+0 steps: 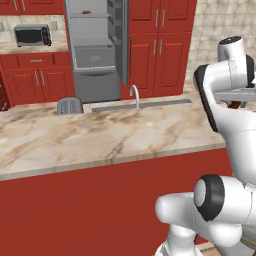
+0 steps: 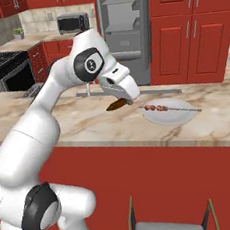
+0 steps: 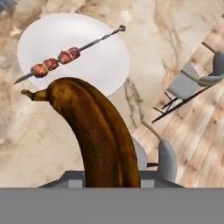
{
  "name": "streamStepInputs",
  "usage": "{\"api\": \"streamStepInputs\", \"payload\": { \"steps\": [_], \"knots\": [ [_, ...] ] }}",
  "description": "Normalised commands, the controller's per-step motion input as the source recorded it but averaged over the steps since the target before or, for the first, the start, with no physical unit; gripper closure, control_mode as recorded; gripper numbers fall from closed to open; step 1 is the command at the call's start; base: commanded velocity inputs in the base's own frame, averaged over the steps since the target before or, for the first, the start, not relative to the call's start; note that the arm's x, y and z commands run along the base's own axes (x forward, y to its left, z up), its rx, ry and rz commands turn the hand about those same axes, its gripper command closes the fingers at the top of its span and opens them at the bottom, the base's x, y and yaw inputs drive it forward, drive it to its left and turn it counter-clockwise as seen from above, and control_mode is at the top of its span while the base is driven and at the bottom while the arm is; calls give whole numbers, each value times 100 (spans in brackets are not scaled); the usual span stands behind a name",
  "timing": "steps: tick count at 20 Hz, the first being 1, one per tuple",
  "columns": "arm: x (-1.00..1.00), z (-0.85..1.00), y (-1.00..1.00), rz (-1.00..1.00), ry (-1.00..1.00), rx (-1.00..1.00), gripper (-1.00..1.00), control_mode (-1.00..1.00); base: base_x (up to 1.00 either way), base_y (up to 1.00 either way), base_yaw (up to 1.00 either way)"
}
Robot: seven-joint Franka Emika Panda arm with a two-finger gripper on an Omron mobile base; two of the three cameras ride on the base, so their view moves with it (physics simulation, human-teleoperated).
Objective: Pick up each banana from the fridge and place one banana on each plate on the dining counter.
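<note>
My gripper [image 2: 121, 101] is shut on a dark brown overripe banana [image 3: 94, 131], which juts from the hand over the dining counter [image 2: 87, 122]; the same banana [image 2: 117, 104] hangs just left of a white plate [image 2: 168, 113]. In the hand view that plate [image 3: 92, 61] lies beyond the banana's stem tip and carries a meat skewer [image 3: 56, 61]. The fridge [image 1: 97, 47] stands open at the back of the kitchen, its pale shelves [image 2: 120, 3] showing. My fingertips show on both sides of the banana.
A sink with a curved tap [image 1: 135, 96] sits in the far side of the counter, with a toaster [image 1: 69, 105] to its left. Red cabinets [image 2: 193, 28] flank the fridge. Grey chairs [image 3: 192, 81] stand on the wooden floor in front of the counter.
</note>
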Motion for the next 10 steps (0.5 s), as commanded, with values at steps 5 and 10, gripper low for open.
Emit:
{"api": "streamStepInputs", "payload": {
  "steps": [5,10],
  "knots": [
    [89,7,-36,-22,0,19,100,-100,0,0,0],
    [26,2,-36,-17,0,20,100,-100,0,0,0]
  ]
}}
